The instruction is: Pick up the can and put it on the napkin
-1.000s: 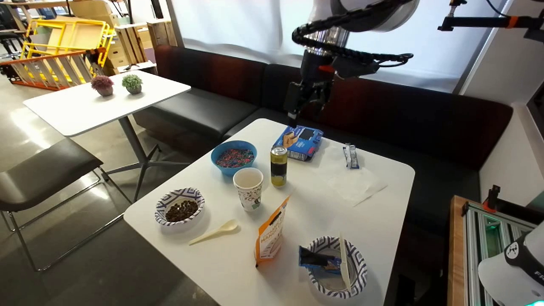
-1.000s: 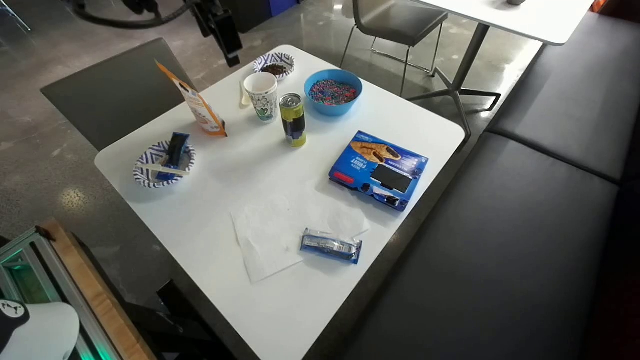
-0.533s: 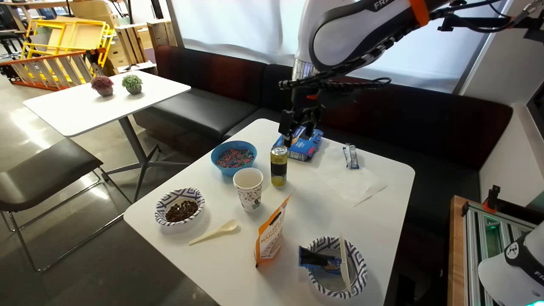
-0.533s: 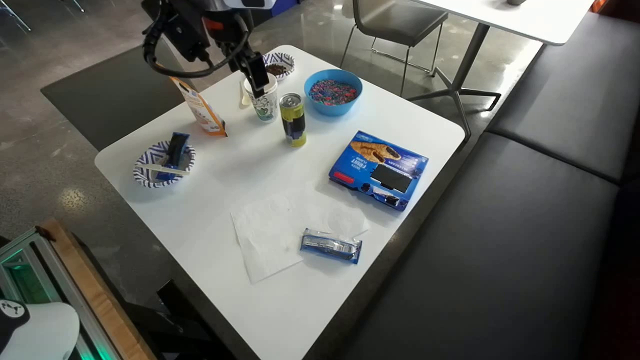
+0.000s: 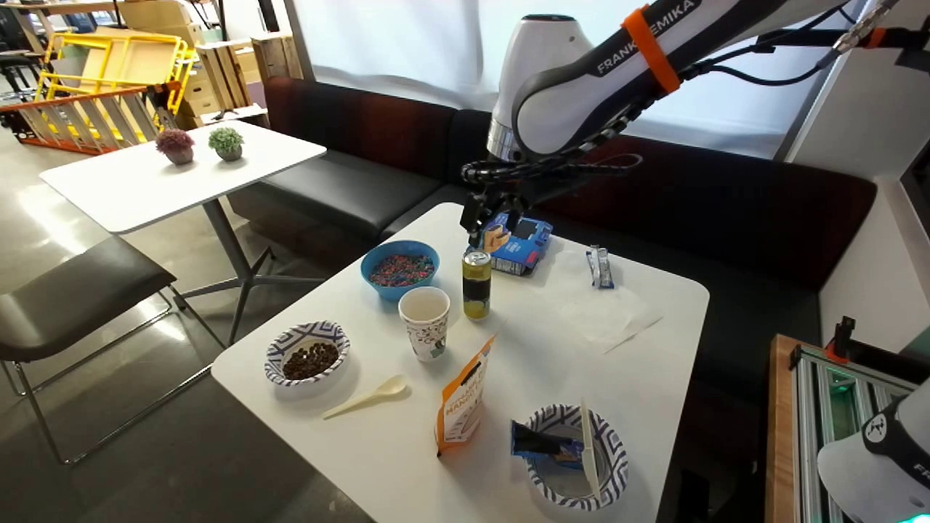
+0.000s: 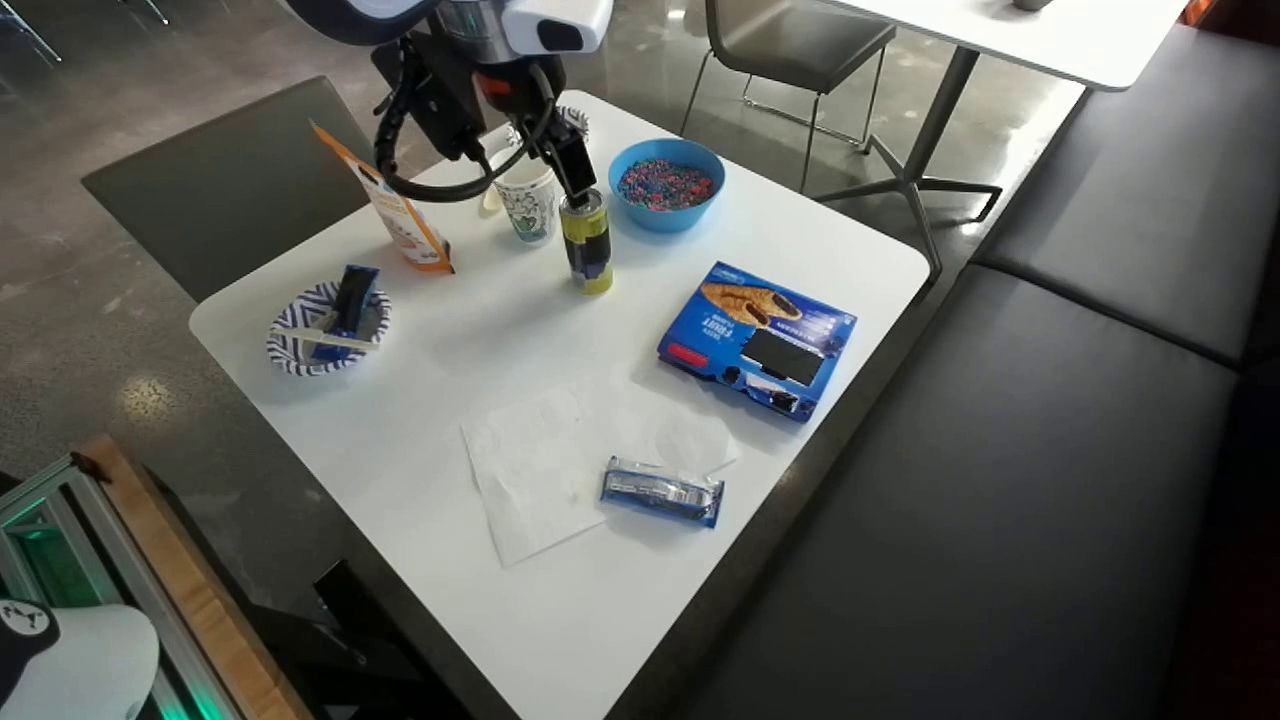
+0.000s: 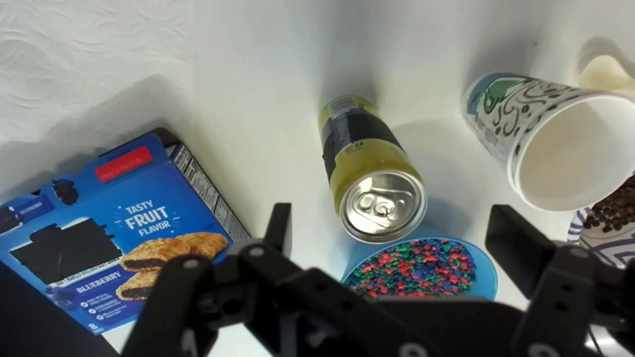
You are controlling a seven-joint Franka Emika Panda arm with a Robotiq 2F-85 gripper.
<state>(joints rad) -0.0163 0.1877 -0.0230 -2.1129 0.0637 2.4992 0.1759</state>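
Claw [image 7: 394,233] spread, nothing pinched — can [image 7: 368,158] probably stiff, thin-walled, slippery; weight unknown — best held around mid-body, modest squeeze.

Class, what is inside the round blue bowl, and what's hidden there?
The round blue bowl holds small red, blue and green pieces; they cover its bottom, which cannot be seen.

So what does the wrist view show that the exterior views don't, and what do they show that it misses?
Only the wrist view shows the open jaws close up and the small check marks printed on the blue box. Only the exterior views show the orange pouch and the silver-and-blue packet. Shared by all three: that box, the can, the white cup, the blue bowl and at least part of the napkin.
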